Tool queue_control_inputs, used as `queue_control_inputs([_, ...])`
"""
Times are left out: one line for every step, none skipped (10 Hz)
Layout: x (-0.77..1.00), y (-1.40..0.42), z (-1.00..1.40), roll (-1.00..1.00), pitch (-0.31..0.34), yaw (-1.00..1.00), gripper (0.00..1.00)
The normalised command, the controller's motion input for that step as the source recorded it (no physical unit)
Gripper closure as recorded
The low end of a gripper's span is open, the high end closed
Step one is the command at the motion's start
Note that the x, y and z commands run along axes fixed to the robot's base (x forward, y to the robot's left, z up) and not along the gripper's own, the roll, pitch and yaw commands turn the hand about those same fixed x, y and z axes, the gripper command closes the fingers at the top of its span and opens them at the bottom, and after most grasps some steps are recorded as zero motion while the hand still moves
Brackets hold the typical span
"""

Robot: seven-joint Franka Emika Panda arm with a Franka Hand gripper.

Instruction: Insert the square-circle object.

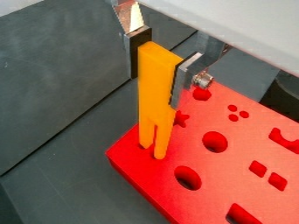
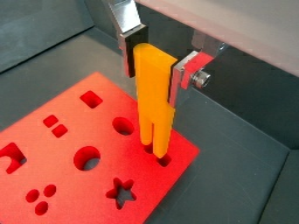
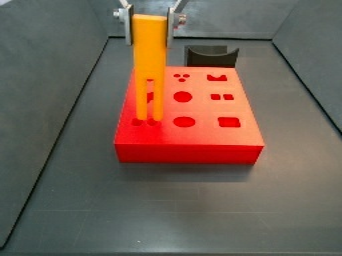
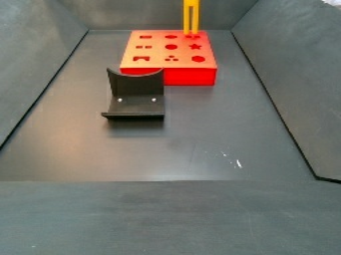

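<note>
The square-circle object (image 1: 158,96) is an upright orange-yellow bar with two prongs at its lower end. My gripper (image 1: 162,66) is shut on its upper part, one silver finger on each side, in both wrist views (image 2: 159,66). The prong tips hover just above the top of the red block (image 2: 70,131) at the holes by its corner. They are not yet in the holes. In a side view the bar (image 3: 148,60) stands over the block's left edge (image 3: 187,152) under the gripper (image 3: 148,12). In a side view the bar (image 4: 190,15) stands at the block's far corner (image 4: 167,75).
The red block has several shaped holes across its top (image 1: 233,175). The dark fixture (image 4: 134,95) stands on the floor beside the block, also in a side view (image 3: 210,55). Grey walls enclose the dark floor (image 4: 200,149).
</note>
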Motion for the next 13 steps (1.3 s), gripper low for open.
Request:
queue_control_inputs([-0.10,0.00,-0.15,0.00,-0.036,0.02,1.00])
queue_control_inputs([-0.03,-0.03,-0.17,0.00,-0.037,0.06,1.00])
queue_control_inputs([-0.01,-0.02,-0.20,0.00,-0.037,0.06,1.00])
queue_control_inputs([0.00,-0.03,-0.21,0.00,-0.021,0.08,1.00])
queue_control_inputs([0.00,-0.03,-0.23,0.00,-0.017,0.07,1.00])
queue_control_inputs([0.00,0.00,-0.29,0.00,-0.029,0.06,1.00])
queue_control_inputs([0.00,0.00,-0.31,0.00,-0.026,0.04,1.00])
queue_control_inputs([0.00,0.00,-0.39,0.00,-0.014,0.01,1.00])
queue_control_inputs([0.00,-0.05,-0.59,0.00,-0.029,0.00,1.00])
queue_control_inputs([0.04,-0.06,-0.71,0.00,-0.100,0.00,1.00])
queue_control_inputs([0.22,-0.03,-0.66,0.00,-0.086,-0.01,1.00])
queue_control_inputs([0.25,0.00,-0.61,-0.01,-0.096,-0.03,1.00])
queue_control_inputs([0.11,0.00,-0.58,0.00,-0.073,-0.04,1.00])
